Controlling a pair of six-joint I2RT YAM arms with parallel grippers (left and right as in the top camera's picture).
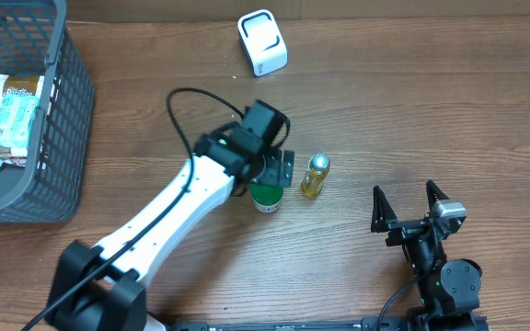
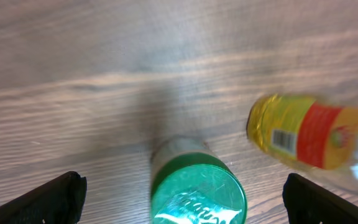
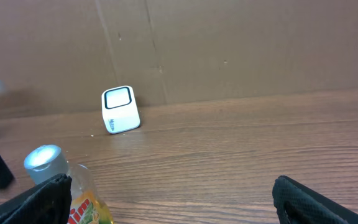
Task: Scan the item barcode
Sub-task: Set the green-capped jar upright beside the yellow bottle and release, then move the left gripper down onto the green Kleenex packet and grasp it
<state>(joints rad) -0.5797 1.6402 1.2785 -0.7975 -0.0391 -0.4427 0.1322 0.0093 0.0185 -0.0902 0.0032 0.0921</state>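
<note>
Green-capped white tub (image 2: 197,193) stands upright on the wooden worktop (image 1: 431,101), below the wide-spread fingers of the left hand (image 2: 186,198) — neither touches it. Just beside it stands a small yellow silver-capped bottle (image 1: 315,176), barcode showing. White cube scanner (image 1: 262,42) sits well apart. Right hand (image 1: 403,189) — wide, holding nothing.

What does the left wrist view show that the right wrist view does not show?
Only the left wrist view shows the green round-topped container and the barcode on the yellow plastic bottle with a red label. Only the right wrist view shows the small white box-shaped scanner and the brown cardboard wall. Both show the bottle and the wooden table.
</note>
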